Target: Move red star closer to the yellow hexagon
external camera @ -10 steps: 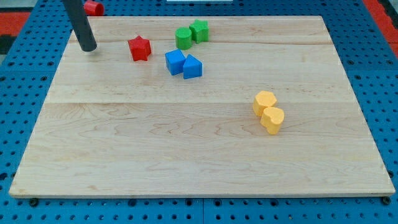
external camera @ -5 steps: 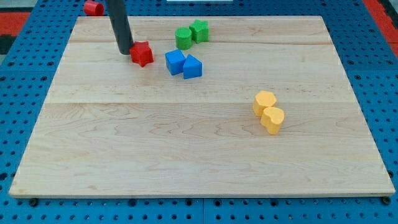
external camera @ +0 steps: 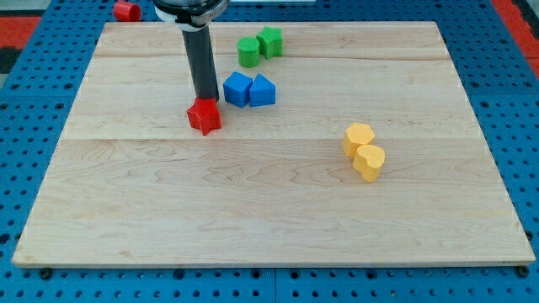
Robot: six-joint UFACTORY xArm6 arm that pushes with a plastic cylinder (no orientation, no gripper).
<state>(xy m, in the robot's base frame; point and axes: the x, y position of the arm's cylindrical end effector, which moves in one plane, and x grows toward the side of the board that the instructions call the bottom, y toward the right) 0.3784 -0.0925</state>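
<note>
While you look at the board (external camera: pixel 278 227), you see my tip (external camera: pixel 205 100) touching the top side of the red star (external camera: pixel 205 116), on the side facing the board's far edge. No hand is on this arm, just a dark rod, so nothing grabs the star; the rod only leans on it. The star sits left of the board's middle, nearer the far edge than the near one.

Look toward the right edge and you find the yellow hexagon (external camera: pixel 358 137). It sits a bit past the middle, well apart from the star. Right against it, on the near side, is a second yellow block (external camera: pixel 370 162); its shape looks rounded, but you cannot tell for sure.

Just beside the rod, on its right, are two blue blocks. The blue cube (external camera: pixel 237 88) and the blue wedge (external camera: pixel 262 90) touch each other. The cube is near the star but not touching it.

Closer to the far edge are two green blocks that touch each other. One is a green round block (external camera: pixel 248 51) and the other is a green star (external camera: pixel 270 40).

Off the board, past its far left corner, you see another red block (external camera: pixel 127 11). Its shape is too hard to make out.
</note>
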